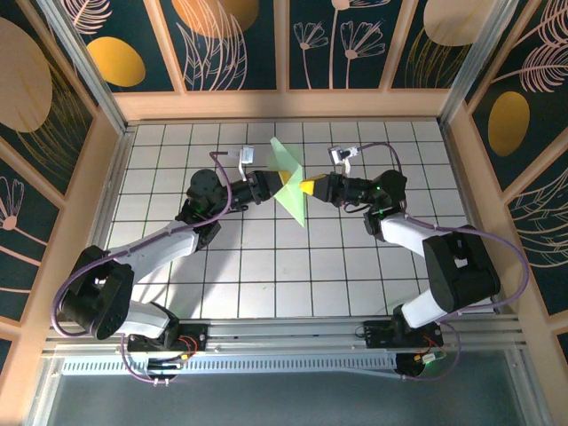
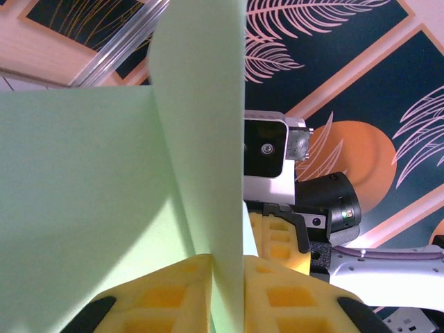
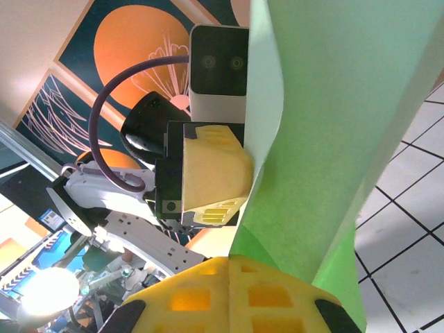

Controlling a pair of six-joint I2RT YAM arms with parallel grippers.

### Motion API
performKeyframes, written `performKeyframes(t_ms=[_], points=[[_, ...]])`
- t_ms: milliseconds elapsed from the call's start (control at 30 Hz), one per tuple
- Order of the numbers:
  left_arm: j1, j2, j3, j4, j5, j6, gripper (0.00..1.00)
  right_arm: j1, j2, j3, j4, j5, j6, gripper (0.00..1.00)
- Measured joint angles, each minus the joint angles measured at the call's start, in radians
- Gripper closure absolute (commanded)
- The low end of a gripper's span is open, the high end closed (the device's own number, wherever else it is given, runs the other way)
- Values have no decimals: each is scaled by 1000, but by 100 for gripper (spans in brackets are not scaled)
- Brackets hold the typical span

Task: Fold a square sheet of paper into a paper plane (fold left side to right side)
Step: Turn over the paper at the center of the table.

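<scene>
Above the middle of the table, the paper is standing on edge, held up between the two grippers, with one corner pointing toward the far wall and another toward the arms. The left gripper is meeting it from the left and the right gripper from the right, both near the middle of the paper and almost tip to tip. From the left wrist, the left fingers are pressing together on a fold of the paper, which is rising upright out of the seam between them; a broad flap is spreading out to their left, and one yellow finger of the right gripper is showing just behind the paper's right edge. From the right wrist, the right fingers are clenching with no gap between them, gripping the paper where it is running down to their seam; above them it is curving up and to the right, and a yellow finger of the left gripper is lying against its left side.
</scene>
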Motion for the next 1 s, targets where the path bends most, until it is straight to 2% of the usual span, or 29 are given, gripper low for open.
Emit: performKeyframes(t_ms=[167,400,533,667,833,1000], points=[[-2,-1,0,0,-16,1,93,-1,-46,0,-137,32,-94,63],[-4,-36,-1,-6,-41,1,94,-38,-256,-1,-466,146,-319,25],[-4,-52,-1,-1,-49,0,95,-50,-331,-11,-605,207,-408,15],[-4,-52,-2,13,-49,0,95,-18,-342,-56,-679,232,-440,12],[-4,-52,-2,16,-49,-1,95,78,-341,-70,-721,235,-449,13],[-6,-52,-2,17,-48,-2,95,108,-312,-45,-715,233,-450,25]])
